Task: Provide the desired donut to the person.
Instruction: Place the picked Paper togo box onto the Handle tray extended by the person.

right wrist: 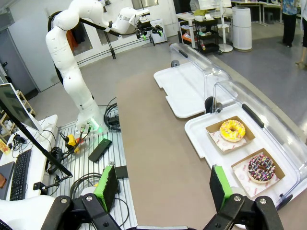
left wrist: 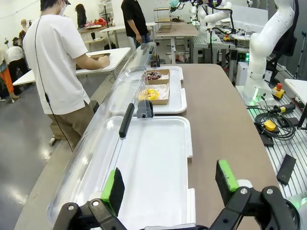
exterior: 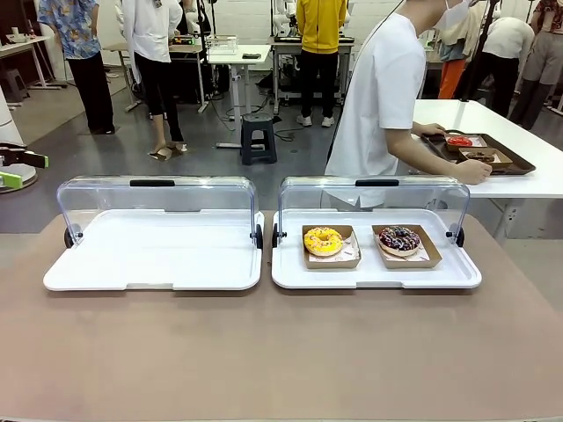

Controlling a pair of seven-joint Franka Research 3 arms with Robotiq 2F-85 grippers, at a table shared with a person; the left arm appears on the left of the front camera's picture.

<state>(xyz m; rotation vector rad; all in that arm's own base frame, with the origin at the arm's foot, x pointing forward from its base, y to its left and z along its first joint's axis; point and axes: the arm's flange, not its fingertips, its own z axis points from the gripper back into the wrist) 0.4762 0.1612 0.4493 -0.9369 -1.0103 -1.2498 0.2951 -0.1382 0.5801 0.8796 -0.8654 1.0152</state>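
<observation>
Judging the hazards first. Could fetch the wrong ring: two on offer, yellow donut and chocolate sprinkled donut, side by side in the right display case, each in its own cardboard tray, with no pointing hand to settle the choice. Turned away at present, the person, at the far right, both hands busy at a brown tray on a white side table; might offer a donut to nobody ready for it. Could crush soft dough or smear icing with a hard pinch; might drag the light cardboard along instead of lifting it cleanly. Could also knock the raised clear lid just behind the donuts on a steep reach.

Standing released and wide, left gripper, grasping nothing, hovering beyond the left end of the empty left display case. Likewise spread and empty, right gripper, well apart from the donuts, held up at the right end of the table.

Underneath it all, a matte brown table, flat and bare in front of the cases. Beyond, a busy workshop: grey floor, a dark stool, more tables, bystanders far off.
</observation>
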